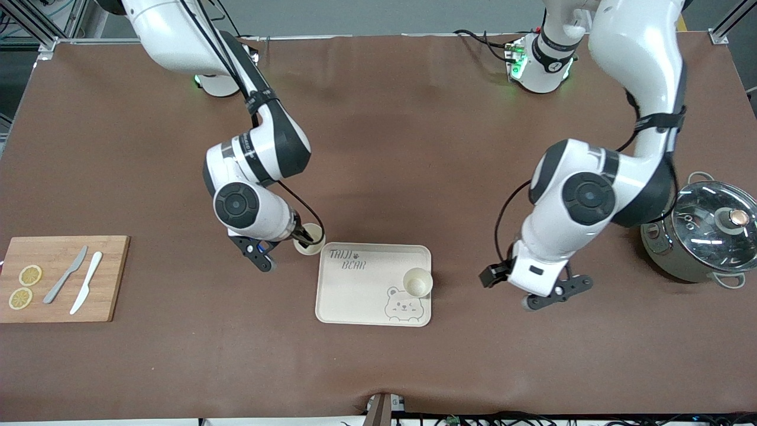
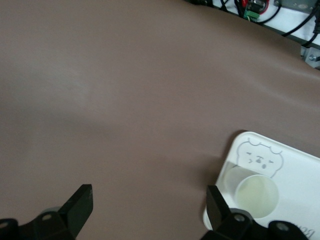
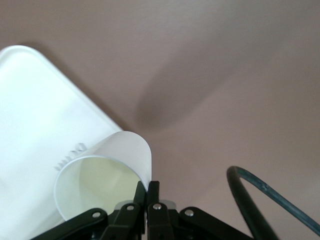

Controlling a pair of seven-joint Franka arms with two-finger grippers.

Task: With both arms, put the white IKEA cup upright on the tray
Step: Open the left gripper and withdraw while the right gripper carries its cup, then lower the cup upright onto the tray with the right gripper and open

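One white cup (image 1: 310,242) is pinched by its rim in the right gripper (image 1: 303,236), just off the tray (image 1: 355,296) corner nearest the right arm's base. A second cup (image 1: 417,281) stands upright on the tray beside the bear face. The left gripper (image 1: 553,296) is held wide open and empty beside the tray, toward the left arm's end.

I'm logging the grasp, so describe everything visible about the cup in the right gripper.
The held cup is a plain off-white, smooth-walled tumbler without a handle, plastic by the look, and empty inside. It is upright with its mouth open upward, just beside the tray's lettered corner, toward the right arm's end. The right gripper pinches its rim wall, one finger inside and one outside. Whether its base rests on the table is unclear.
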